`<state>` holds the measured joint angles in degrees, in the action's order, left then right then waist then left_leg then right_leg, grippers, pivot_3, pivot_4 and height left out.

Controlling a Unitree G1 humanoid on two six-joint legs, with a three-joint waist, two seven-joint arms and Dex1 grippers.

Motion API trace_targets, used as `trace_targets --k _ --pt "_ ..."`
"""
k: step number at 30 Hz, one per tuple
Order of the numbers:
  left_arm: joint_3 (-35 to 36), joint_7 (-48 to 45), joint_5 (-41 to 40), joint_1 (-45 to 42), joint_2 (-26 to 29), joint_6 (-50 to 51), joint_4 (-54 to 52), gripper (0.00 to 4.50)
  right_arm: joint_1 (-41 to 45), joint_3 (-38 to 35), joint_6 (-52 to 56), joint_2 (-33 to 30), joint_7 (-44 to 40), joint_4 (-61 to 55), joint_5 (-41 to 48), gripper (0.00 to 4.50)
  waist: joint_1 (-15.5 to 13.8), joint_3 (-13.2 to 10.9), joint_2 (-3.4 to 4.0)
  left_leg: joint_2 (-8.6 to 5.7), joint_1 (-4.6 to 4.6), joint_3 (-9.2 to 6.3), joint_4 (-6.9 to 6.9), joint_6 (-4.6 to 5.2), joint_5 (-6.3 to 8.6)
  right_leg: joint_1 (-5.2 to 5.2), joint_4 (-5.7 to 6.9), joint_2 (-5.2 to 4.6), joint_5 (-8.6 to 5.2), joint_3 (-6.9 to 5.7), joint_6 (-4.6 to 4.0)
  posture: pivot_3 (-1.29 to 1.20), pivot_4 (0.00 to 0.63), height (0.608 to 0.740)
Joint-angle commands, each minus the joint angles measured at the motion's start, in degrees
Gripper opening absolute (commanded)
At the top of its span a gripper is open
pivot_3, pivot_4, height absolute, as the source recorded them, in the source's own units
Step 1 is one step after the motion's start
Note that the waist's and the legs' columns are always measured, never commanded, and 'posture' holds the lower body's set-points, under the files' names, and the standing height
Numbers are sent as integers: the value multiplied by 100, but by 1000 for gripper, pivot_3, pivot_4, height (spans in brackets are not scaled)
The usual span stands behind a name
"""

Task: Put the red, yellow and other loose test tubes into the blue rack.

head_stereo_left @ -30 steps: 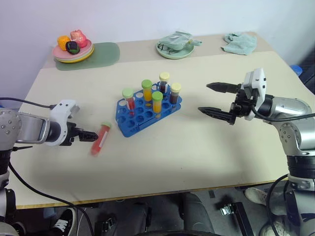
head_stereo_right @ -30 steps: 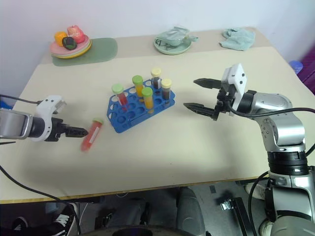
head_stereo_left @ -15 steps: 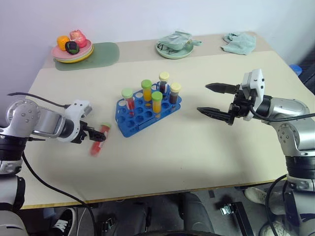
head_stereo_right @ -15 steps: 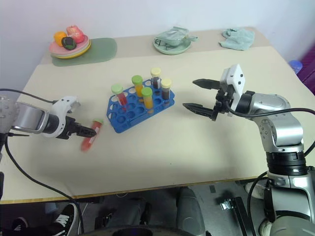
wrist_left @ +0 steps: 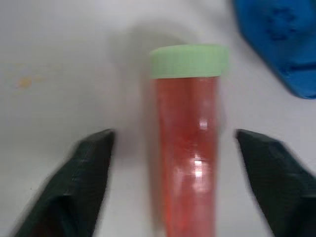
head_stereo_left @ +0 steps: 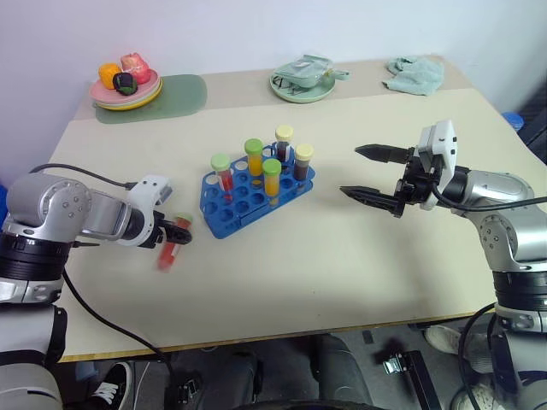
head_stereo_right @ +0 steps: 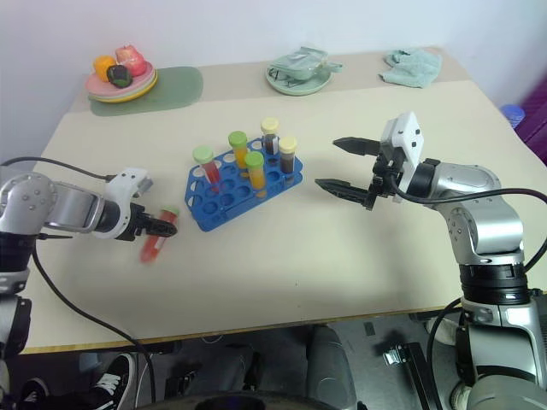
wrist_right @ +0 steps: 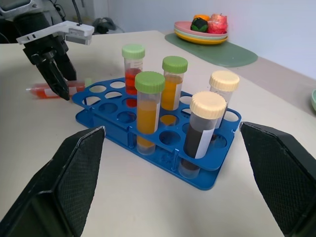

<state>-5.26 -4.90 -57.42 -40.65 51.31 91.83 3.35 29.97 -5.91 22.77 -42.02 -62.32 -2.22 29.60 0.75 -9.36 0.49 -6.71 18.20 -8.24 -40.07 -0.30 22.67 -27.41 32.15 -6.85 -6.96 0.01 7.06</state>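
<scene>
A red test tube [head_stereo_left: 170, 248] with a pale green cap lies flat on the table, left of the blue rack [head_stereo_left: 232, 212]. My left gripper [head_stereo_left: 177, 231] points down over it. In the left wrist view its two fingers straddle the tube [wrist_left: 187, 158] with a gap on each side, so it is open. Several capped tubes stand upright in the rack: one red [head_stereo_left: 222, 173], two yellow-orange [head_stereo_left: 272, 178], two dark [head_stereo_left: 302, 164]. My right gripper [head_stereo_left: 350, 171] hovers open and level to the right of the rack, holding nothing.
Along the table's far edge are a plate of toy fruit [head_stereo_left: 126, 81] on a green mat [head_stereo_left: 175, 92], a pale green plate [head_stereo_left: 304, 81] and a crumpled cloth [head_stereo_left: 416, 73]. Bare tabletop lies in front of the rack.
My left gripper has moved right and down over the red tube, and its fingers have narrowed around it. The tube lies where it was. The right arm has kept still.
</scene>
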Motion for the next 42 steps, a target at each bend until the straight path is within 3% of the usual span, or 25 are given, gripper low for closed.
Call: trace_targets --k 1,4,8,11,15,18,21,24,30,36,42 --pt "161 91 -7 137 -78 67 -3 2098 91 -90 -61 -34 0 -149 26 4500 -9 0 0 0 0 0 0 0 0 0 0 0 0 0 0 0 150 740" --pt "213 107 39 170 -103 67 -77 822 94 -80 -76 -25 5 -138 10 4500 -4 0 0 0 0 0 -1 0 0 1 1 0 0 0 0 0 150 740" --pt "446 202 160 182 -163 67 -118 822 99 -78 -93 -15 12 -124 -4 4500 -7 1 0 0 0 0 -1 0 0 1 1 0 0 0 0 0 150 740" --pt "1021 484 698 205 -404 -128 -380 822 80 -92 -112 -19 26 -131 -16 4500 -17 1 0 0 0 0 -2 0 0 2 1 0 1 0 -1 0 150 740" --pt "1307 541 1491 631 -523 -1642 -1272 822 35 -139 -126 -37 49 -146 -7 4500 -8 0 -1 2 2 2 -4 -1 0 -1 -1 0 3 0 -4 0 150 740" --pt "1696 481 1706 1041 -914 -2459 -1862 822 5 -166 -139 -45 65 -148 -2 4500 -18 0 -1 3 2 4 -2 -1 0 -1 -4 0 4 0 -5 0 150 740" --pt "2159 -151 1918 1971 -1406 -4087 -2809 822 66 -164 -179 -72 44 -87 -21 4500 -11 1 0 3 3 6 -1 -1 0 -2 -6 -2 4 -1 -5 0 150 740" --pt "2420 -642 1922 2357 -1739 -4998 -3102 822 119 -165 -195 -103 6 -17 -22 4500 -14 0 -2 6 5 15 -1 -1 0 -4 -8 -1 6 -2 -7 0 150 740" --pt "1974 -2242 2384 2697 -1923 -6988 -3069 822 186 -142 -201 -113 -18 31 -32 4500 -60 1 -3 10 2 25 -5 1 1 6 -12 0 12 -3 -17 0 150 740" --pt "1167 -3086 2993 2503 -2406 -8227 -2199 822 213 -134 -179 -123 -1 23 -32 4500 -151 1 -3 10 1 28 -7 2 1 7 -13 0 14 -3 -19 0 150 740" --pt "639 -3329 3781 2004 -2960 -9414 -911 822 160 -205 -103 -197 50 -84 15 4500 -151 3 -7 10 1 27 -11 4 1 13 -20 0 18 -5 -22 0 150 740"
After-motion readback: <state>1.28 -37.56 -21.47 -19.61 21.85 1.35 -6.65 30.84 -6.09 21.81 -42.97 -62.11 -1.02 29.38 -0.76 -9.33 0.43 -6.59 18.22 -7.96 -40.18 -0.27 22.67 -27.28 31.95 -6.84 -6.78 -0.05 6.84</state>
